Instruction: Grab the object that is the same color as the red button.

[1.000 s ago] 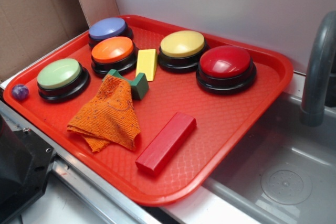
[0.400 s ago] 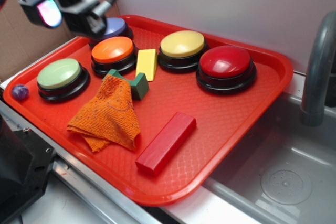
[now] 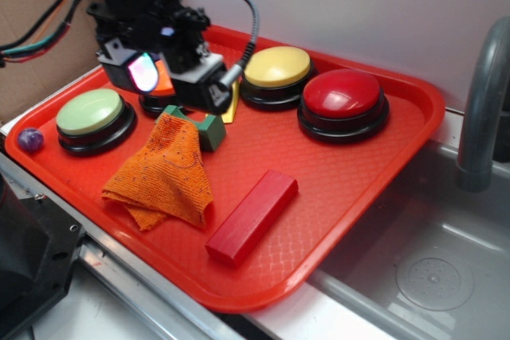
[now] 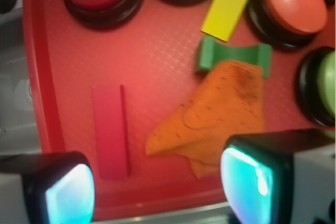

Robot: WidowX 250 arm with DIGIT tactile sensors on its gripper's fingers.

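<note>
The hand (image 3: pixel 163 77) hangs above the back-left part of the red tray (image 3: pixel 351 197), over the orange button (image 4: pixel 295 3), which it mostly hides in the exterior view. In the wrist view its two fingers (image 4: pixel 257 182) stand well apart at the bottom corners, spread wide and holding nothing; no object lies between them or touches them.

Taking the red tray as the landmark, the green block (image 3: pixel 209 129) lies just below the hand, near the tray's middle, with the orange cloth (image 3: pixel 163 173) draped against it and spilling toward the tray's front-left edge. The yellow block (image 4: pixel 228 4) sits between the orange button and the yellow button (image 3: pixel 276 67). The green button (image 3: pixel 89 113) is at the tray's left side, and the red button (image 3: pixel 343 95) at its back-right.

The red block (image 3: pixel 253 215) lies flat toward the tray's front edge, apart from the cloth and well apart from the hand. A small purple ball (image 3: pixel 30 139) sits just inside the tray's left rim.
</note>
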